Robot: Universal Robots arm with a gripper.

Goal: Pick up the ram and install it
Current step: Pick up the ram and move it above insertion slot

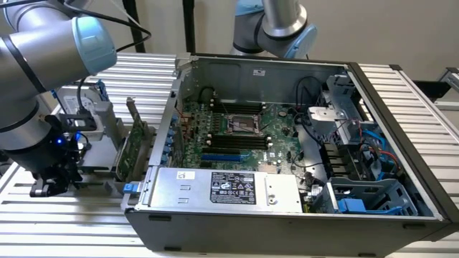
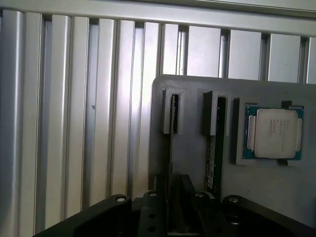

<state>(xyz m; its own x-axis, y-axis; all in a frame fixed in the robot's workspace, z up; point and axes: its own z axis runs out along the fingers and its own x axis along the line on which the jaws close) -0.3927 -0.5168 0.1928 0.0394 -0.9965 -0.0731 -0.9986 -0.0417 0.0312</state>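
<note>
Your gripper (image 2: 173,186) hangs right over the ram (image 2: 172,148), which stands on edge in a grey holder (image 2: 192,148) directly beneath it (a processor (image 2: 274,133) lies nearby); you cannot tell whether it is clamped or open.

exterior: high, angled down into computer case (image 1: 237,67) | wrist: close, facing down onto grey holder (image 2: 192,148) | shared: slatted table (image 1: 64,217)

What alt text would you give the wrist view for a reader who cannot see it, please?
The black gripper hangs over a grey holder on a ribbed aluminium table, lined up with the ram standing edge-on in a slot. A second stick stands in the next slot, beside a processor chip set in a recess.
</note>
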